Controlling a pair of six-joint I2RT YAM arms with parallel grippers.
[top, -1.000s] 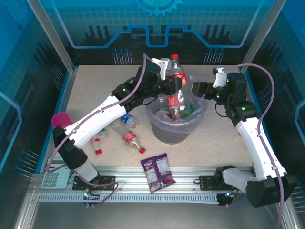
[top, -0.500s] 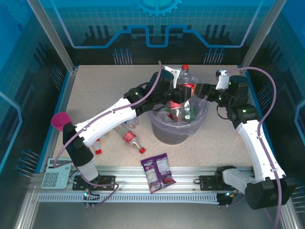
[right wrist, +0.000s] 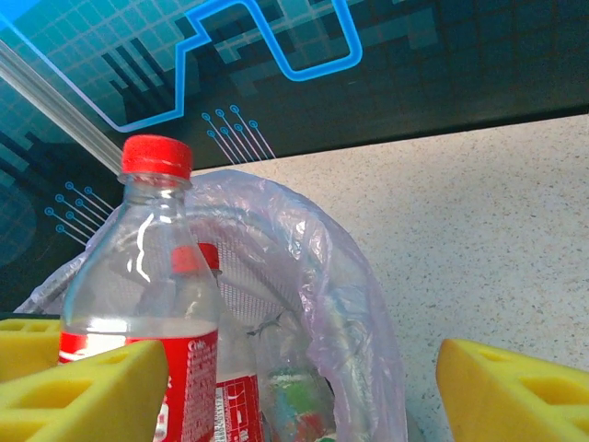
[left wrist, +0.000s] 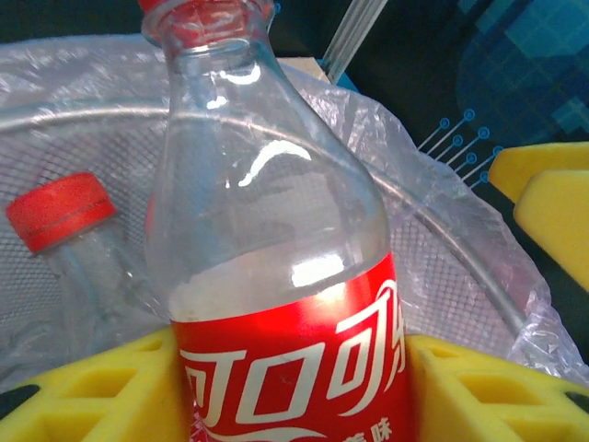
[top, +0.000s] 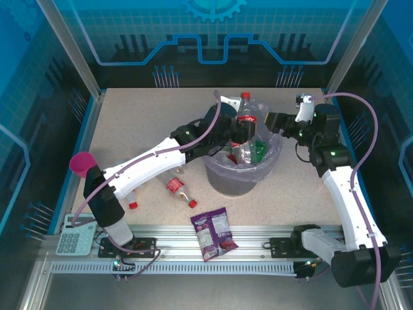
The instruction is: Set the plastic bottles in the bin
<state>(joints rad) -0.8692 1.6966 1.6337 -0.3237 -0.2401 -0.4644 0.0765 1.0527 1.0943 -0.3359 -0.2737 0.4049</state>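
"Over the bin (top: 222, 175), the left hand (top: 236, 133) grips a red-labelled bottle (top: 244, 111) upright by its label, with its cap (top: 245, 96) well above the rim. Should it just let go?"

"I'd lower it past the rim first, then release, so it can't bounce out. Mind the right hand (top: 273, 121), spread wide and empty just beside the rim's right side. Open bench (top: 129, 123) lies to the right."

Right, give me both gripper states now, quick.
Left gripper: closed on the red-labelled bottle, over the bin.
Right gripper: open, holding nothing.
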